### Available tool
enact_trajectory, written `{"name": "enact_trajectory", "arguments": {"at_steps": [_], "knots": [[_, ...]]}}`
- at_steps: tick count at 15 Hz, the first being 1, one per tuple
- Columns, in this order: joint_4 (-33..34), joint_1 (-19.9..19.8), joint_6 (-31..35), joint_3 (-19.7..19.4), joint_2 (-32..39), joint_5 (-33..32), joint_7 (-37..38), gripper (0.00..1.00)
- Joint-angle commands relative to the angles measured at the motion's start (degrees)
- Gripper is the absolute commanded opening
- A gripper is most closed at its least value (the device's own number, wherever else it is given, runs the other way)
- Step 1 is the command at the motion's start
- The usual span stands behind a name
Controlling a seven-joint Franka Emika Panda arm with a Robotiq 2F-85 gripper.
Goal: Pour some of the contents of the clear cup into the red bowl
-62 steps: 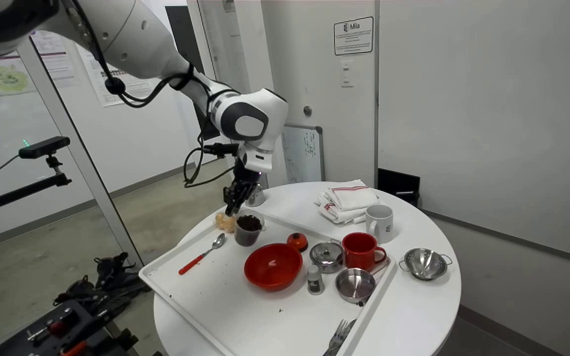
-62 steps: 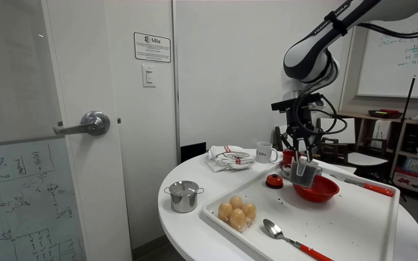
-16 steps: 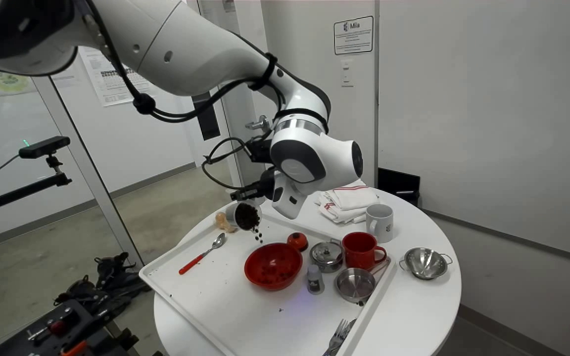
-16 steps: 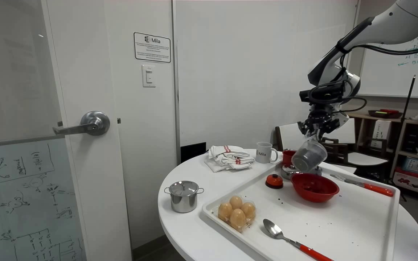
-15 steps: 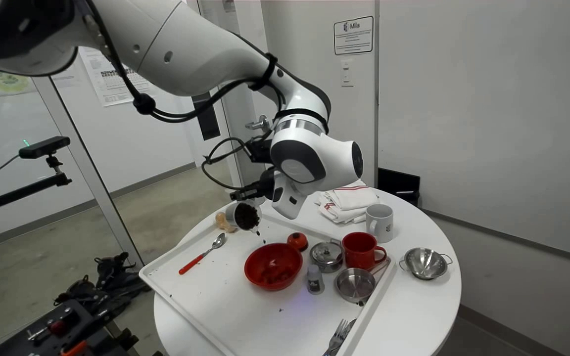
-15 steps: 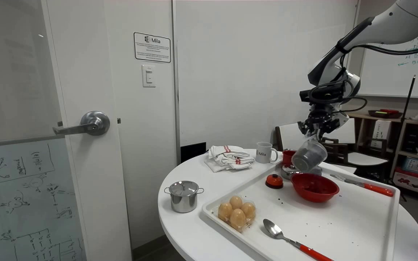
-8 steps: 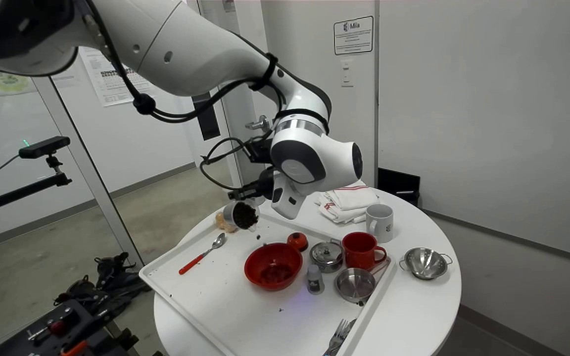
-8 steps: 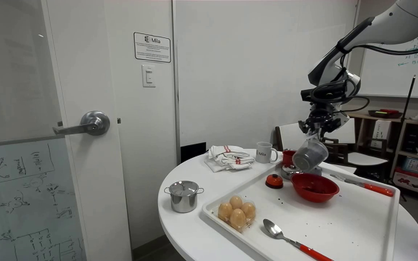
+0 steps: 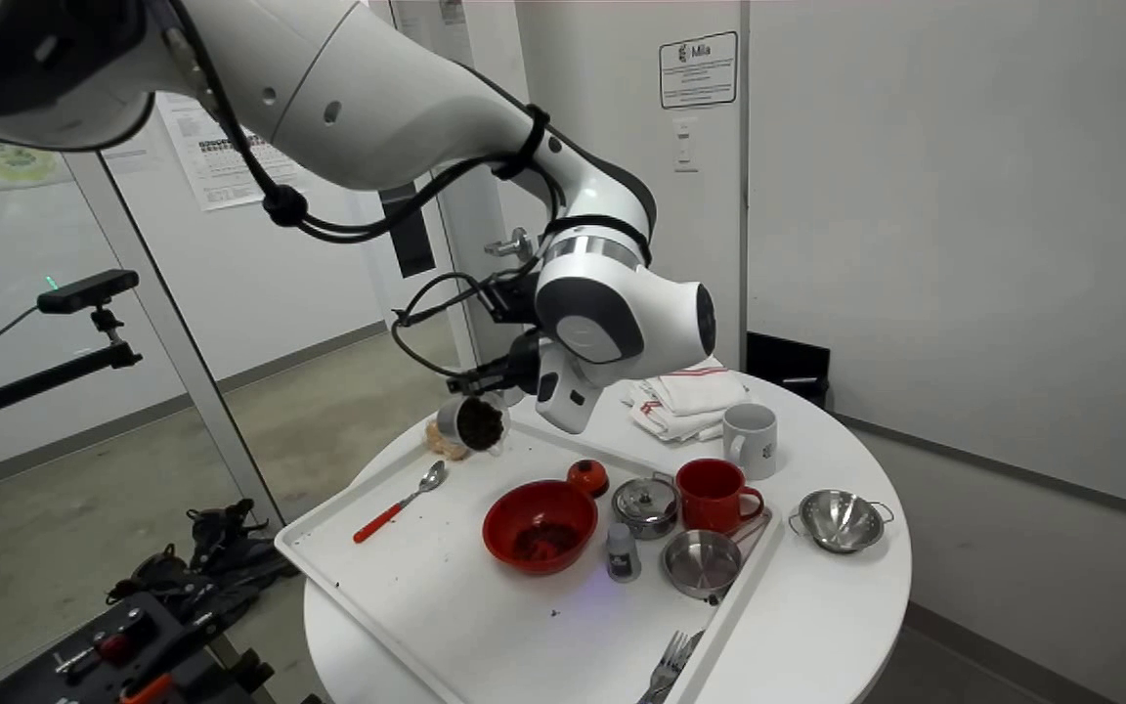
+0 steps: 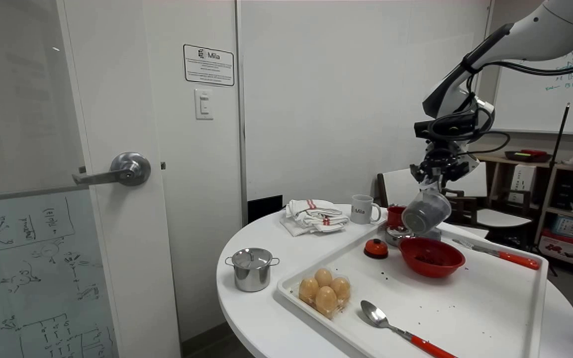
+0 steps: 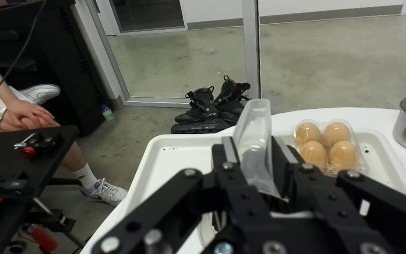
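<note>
Fingers are gripping the tipped clear cup; pouring into the red bowl is seemingly ending, righting needed next.

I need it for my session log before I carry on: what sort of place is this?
Probably a robotics lab or office room: a wall sign reads "Mila", a whiteboard carries handwriting, and a robot arm reaches over a round table.

In an exterior view, reads glossy red on the bowl; at 11 o'clock from it, greyish see-through on the clear cup, near-black on the contents; at 9, red on the spoon handle; between 1 and 2, red-striped white on the towels.
</note>
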Motion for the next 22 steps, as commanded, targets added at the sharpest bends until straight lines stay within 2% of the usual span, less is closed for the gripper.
{"name": "enact_trajectory", "arguments": {"at_steps": [1, 9, 13, 22], "knots": [[1.18, 0.20, -2.69, -0.79, 0.79, 1.26, -1.67, 0.10], [1.38, 0.12, -4.77, -0.95, 0.93, 1.25, -2.90, 0.10], [0.71, 0.82, -3.21, -1.68, 0.34, 1.25, -1.94, 0.10], [3.80, 7.86, 1.37, -2.67, -0.78, -7.41, 6.77, 0.10]]}}
